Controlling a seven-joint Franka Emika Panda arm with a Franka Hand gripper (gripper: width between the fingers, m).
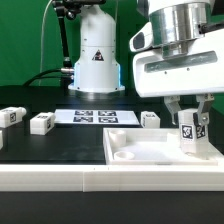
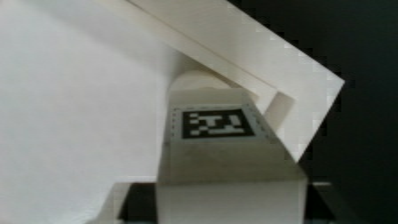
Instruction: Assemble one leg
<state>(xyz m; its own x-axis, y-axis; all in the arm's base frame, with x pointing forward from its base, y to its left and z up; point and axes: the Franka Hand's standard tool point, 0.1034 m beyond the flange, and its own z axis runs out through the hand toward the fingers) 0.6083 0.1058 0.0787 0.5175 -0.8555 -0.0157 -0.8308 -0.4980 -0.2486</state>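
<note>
My gripper (image 1: 188, 128) is shut on a small white leg (image 1: 187, 136) with a black-and-white tag on its face. It holds the leg upright over the near corner, on the exterior view's right, of the large white square tray-like piece (image 1: 130, 158). In the wrist view the leg (image 2: 221, 140) fills the middle, tag facing the camera, its far end at the raised corner rim of the tray piece (image 2: 267, 60). The dark fingers (image 2: 143, 200) flank the leg. Whether the leg touches the tray floor I cannot tell.
Three more white legs lie on the black table: one (image 1: 10, 117) at the exterior view's far left, one (image 1: 41, 122) beside it, one (image 1: 150, 119) behind the tray. The marker board (image 1: 92, 116) lies behind. A low white wall (image 1: 100, 180) runs along the front.
</note>
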